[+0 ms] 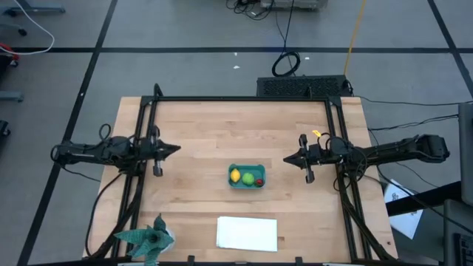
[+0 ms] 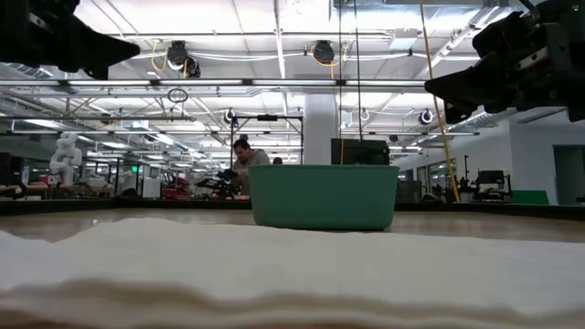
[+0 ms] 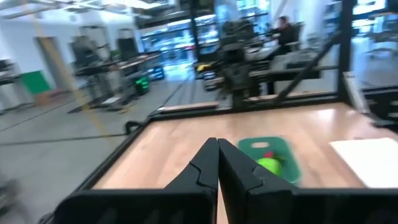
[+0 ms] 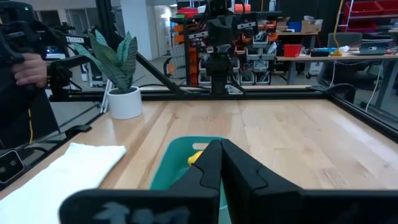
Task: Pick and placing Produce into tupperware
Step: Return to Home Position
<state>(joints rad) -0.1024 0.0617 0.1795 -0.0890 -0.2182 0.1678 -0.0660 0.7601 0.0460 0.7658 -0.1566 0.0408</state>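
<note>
The teal tupperware (image 1: 246, 176) stands on its base in the middle of the wooden table. Inside it lie the produce: a yellow lemon (image 1: 235, 176), a round green fruit (image 1: 249, 177) and a small red one (image 1: 259, 182). My left gripper (image 1: 176, 148) hangs shut above the table, left of the tub, pointing level toward it. My right gripper (image 1: 287, 159) hangs shut to the tub's right, also pointing at it. The left wrist view shows the tub (image 3: 273, 158) with the green fruit (image 3: 270, 165) beyond the shut gripper (image 3: 217, 144). The right wrist view shows the lemon (image 4: 196, 158) past the shut gripper (image 4: 220, 144).
A flat white sheet (image 1: 247, 233) lies near the table's front edge, filling the low view's foreground (image 2: 274, 274). A teal spiky plant (image 1: 148, 240) in a white pot stands at the front left corner. Black frame rails (image 1: 140, 185) run along both sides. A person (image 2: 245, 160) sits in the room behind.
</note>
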